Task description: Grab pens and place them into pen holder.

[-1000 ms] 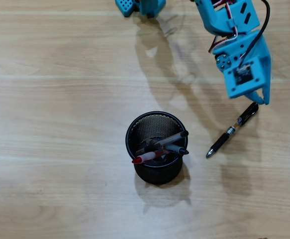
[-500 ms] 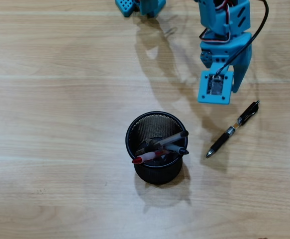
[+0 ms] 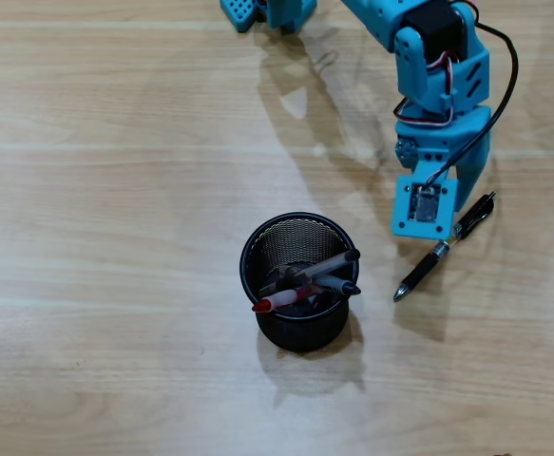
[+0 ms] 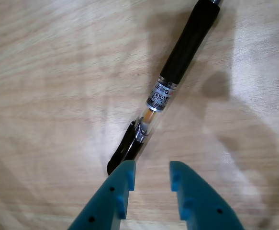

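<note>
- While three pens (image 3: 305, 283) already sit slanted in the black mesh pen holder (image 3: 297, 281), one black gel pen (image 3: 443, 249) is left on the wooden bench (image 3: 115, 190), so the step in hand looks like the approach to the last pick-up.
- Seen from overhead, that pen lies diagonally to the right of the holder, apart from it, tip toward the lower left and clip end toward the upper right, partly under the blue arm (image 3: 438, 85).
- In the wrist view the two blue fingers (image 4: 125, 189) enter from the bottom edge with a narrow gap between them, slightly parted and gripping nothing.
- The pen (image 4: 177, 67) runs from the upper right down to the lower left in that view; its black clip end lies just beyond the left fingertip, close to it, though I cannot tell whether they touch.
- The pen is not between the fingers: it lies ahead of them and a little to the left of the gap.
- My judgement is that the next move calls for a wider opening, a shift forward and slightly left so the clear barrel falls inside the gap, then a descent to the bench before closing.
</note>
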`<state>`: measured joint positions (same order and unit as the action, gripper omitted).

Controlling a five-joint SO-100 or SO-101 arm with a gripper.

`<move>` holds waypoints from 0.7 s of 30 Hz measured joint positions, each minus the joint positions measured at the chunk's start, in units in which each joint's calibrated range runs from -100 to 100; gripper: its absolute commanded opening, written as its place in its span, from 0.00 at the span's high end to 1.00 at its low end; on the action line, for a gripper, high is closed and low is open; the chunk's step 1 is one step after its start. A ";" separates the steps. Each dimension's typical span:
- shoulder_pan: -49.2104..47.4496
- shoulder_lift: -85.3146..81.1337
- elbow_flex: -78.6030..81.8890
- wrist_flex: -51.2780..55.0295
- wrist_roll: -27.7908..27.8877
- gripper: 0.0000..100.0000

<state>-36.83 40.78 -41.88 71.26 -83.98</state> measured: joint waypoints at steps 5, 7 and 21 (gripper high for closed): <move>0.00 3.06 -0.89 0.00 -1.14 0.87; -0.29 3.82 -0.89 -0.09 -1.35 0.87; -2.10 8.16 -1.06 -10.27 -1.35 0.79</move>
<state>-38.92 48.94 -42.95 60.98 -85.33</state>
